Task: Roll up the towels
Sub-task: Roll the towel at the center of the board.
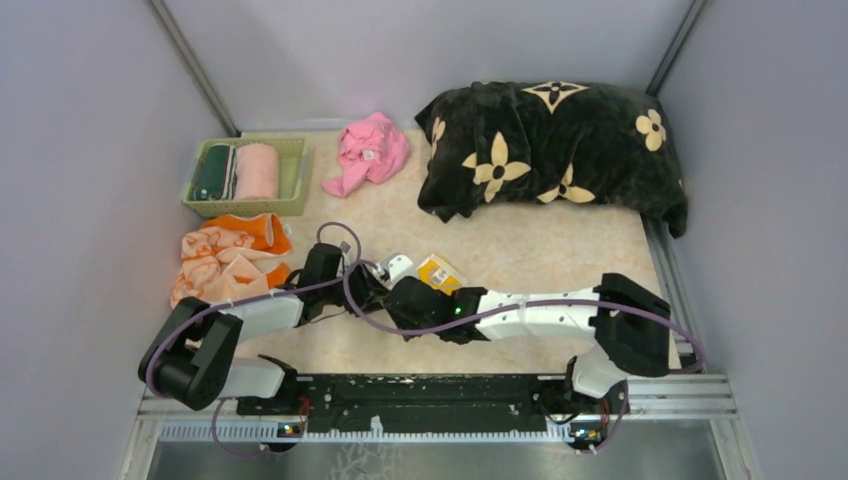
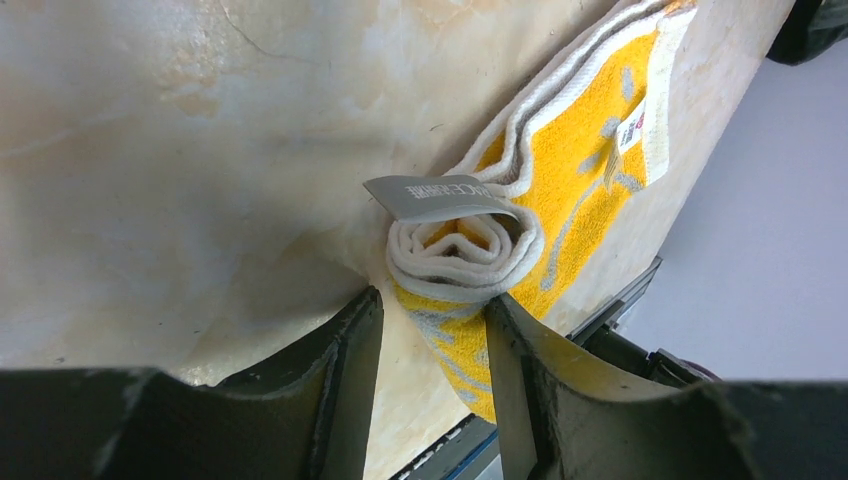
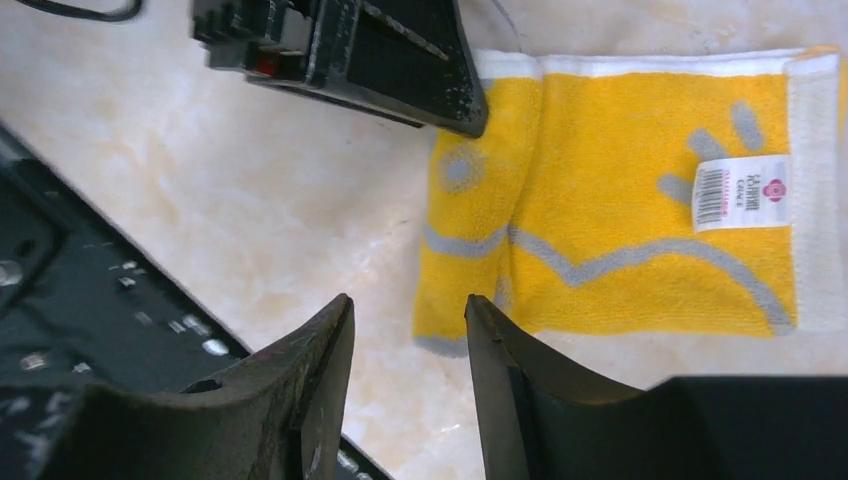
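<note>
Our left end effector (image 2: pixel 432 302) is spread astride the started roll of the yellow towel (image 2: pixel 590 160). The right end effector (image 3: pixel 408 300), also spread, sits just beside it. Neither pins it, so we judge the loose coil could spring open or slide on the smooth surface (image 2: pixel 180 150). Farther off, the peach towel (image 1: pixel 225 258) lies crumpled.

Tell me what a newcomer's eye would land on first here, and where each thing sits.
First comes the big black blanket with beige flowers, heaped at the far right of the table. Next is the yellow towel in the middle of the near side, one end curled into a roll, with the left gripper and right gripper both close to it. At the far left, a green basket holds two rolled cloths.
</note>
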### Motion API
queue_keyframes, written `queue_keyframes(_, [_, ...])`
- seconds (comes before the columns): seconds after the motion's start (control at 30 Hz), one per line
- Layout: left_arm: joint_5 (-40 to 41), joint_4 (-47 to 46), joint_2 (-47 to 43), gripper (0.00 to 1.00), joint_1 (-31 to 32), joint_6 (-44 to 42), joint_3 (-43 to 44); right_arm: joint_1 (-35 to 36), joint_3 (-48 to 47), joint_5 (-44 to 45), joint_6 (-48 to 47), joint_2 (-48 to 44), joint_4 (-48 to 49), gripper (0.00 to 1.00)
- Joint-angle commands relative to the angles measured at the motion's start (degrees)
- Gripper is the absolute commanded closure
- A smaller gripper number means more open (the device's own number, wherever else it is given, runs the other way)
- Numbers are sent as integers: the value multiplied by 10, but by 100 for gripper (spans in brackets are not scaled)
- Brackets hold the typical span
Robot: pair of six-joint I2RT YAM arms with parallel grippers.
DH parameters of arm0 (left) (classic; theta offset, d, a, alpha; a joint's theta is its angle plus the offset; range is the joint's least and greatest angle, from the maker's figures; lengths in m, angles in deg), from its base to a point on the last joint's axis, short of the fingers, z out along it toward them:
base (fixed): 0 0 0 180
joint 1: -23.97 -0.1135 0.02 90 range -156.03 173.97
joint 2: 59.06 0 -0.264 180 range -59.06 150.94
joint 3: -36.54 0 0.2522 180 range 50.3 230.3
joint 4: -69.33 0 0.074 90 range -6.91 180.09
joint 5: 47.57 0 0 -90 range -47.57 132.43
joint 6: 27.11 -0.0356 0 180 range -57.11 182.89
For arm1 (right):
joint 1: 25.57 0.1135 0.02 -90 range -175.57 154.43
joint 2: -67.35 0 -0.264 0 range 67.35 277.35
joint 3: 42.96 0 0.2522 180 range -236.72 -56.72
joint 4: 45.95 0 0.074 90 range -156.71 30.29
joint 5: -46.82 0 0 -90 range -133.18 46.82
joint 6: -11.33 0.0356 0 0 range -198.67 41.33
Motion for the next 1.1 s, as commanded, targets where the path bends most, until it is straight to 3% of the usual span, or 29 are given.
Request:
queue_keyframes(0.0, [48,34,10,50,5,-10,-9,38,-49,138,-46,54,-45,55])
queue_keyframes(0.33, [48,29,12,50,6,-8,-11,63,-76,190,-75,166,-53,58])
queue_keyframes(0.5, [44,20,2,48,6,-8,-18,55,-68,163,-78,161,-41,86])
queue_keyframes(0.6, [44,11,-27,45,5,-8,-29,22,-35,49,-74,114,20,100])
queue_keyframes(0.83, [36,26,-140,39,-1,-10,-46,-105,91,-273,9,22,223,100])
queue_keyframes(1.07, [12,39,-168,36,-1,-1,-45,-202,206,-418,185,37,436,100])
